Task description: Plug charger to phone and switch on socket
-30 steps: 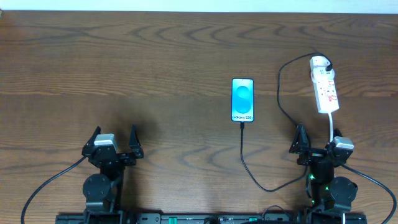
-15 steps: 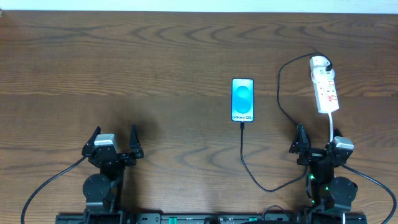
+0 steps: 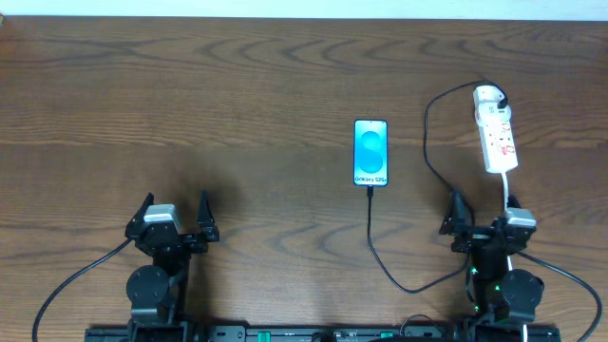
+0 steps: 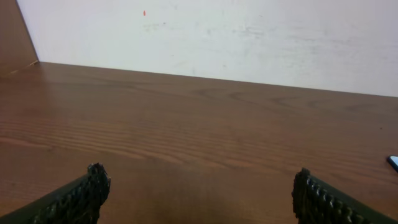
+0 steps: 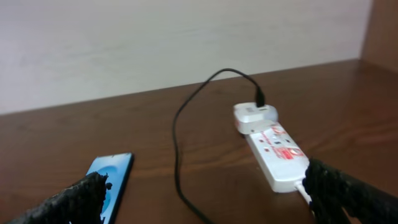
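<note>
The phone (image 3: 370, 152) lies flat at the table's middle right, cyan screen up; it also shows in the right wrist view (image 5: 112, 175). The black charger cable (image 3: 372, 233) runs from the phone's near end, loops by the right arm and up to the white adapter (image 3: 488, 94) on the socket (image 3: 497, 136). In the right wrist view the cable (image 5: 178, 155) and socket (image 5: 278, 155) lie ahead. My right gripper (image 3: 483, 221) is open and empty, near the socket's cord end. My left gripper (image 3: 174, 217) is open and empty at the front left.
The socket's thick white cord (image 3: 504, 188) runs down past my right gripper. A white wall (image 4: 217, 37) stands behind the table's far edge. Bare wooden tabletop (image 4: 199, 137) lies ahead of my left gripper.
My right gripper has shifted very slightly to the left. Nothing else has moved.
</note>
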